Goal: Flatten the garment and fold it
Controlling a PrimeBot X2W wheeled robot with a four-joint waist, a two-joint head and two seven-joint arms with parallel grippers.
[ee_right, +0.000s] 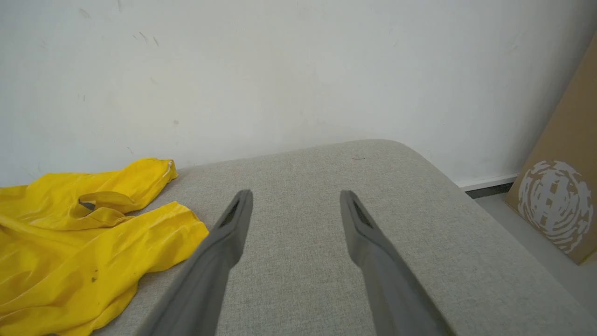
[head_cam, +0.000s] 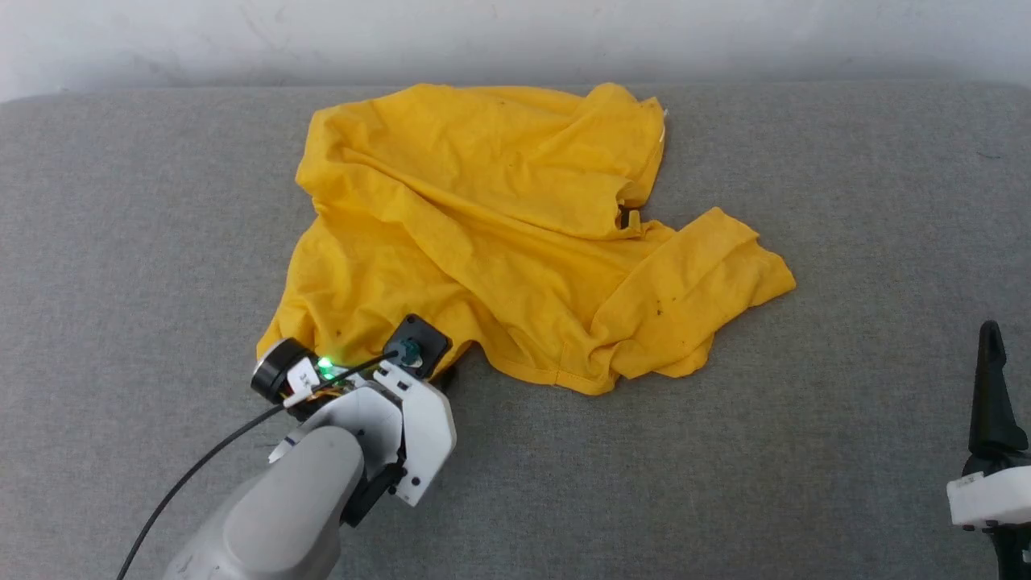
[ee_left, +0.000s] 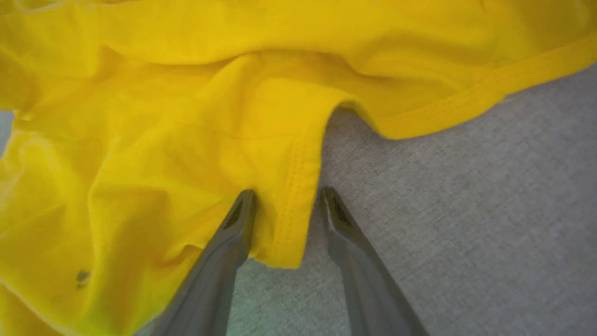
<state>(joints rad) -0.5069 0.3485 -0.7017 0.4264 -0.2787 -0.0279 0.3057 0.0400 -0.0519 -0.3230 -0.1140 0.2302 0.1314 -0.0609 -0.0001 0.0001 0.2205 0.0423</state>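
Observation:
The garment (head_cam: pixel 499 234), a bright yellow T-shirt, lies crumpled on the grey padded surface (head_cam: pixel 846 201), with one sleeve spread towards the right. My left gripper (ee_left: pixel 287 196) stands at the shirt's near left corner. Its jaws are apart and straddle a stitched hem (ee_left: pixel 291 210), one finger on the cloth, the other over bare grey fabric. From the head camera, the left wrist (head_cam: pixel 403 387) covers those fingertips. My right gripper (ee_right: pixel 296 198) is open and holds nothing, hovering over the surface to the right of the garment (ee_right: pixel 70 242). One dark finger (head_cam: pixel 991 387) of it rises at the lower right.
A white wall (ee_right: pixel 298 70) runs behind the grey surface, whose rounded right end (ee_right: pixel 419 158) drops to the floor. A brown cardboard box (ee_right: pixel 555 200) leans there. A black cable (head_cam: pixel 209 459) trails from my left wrist.

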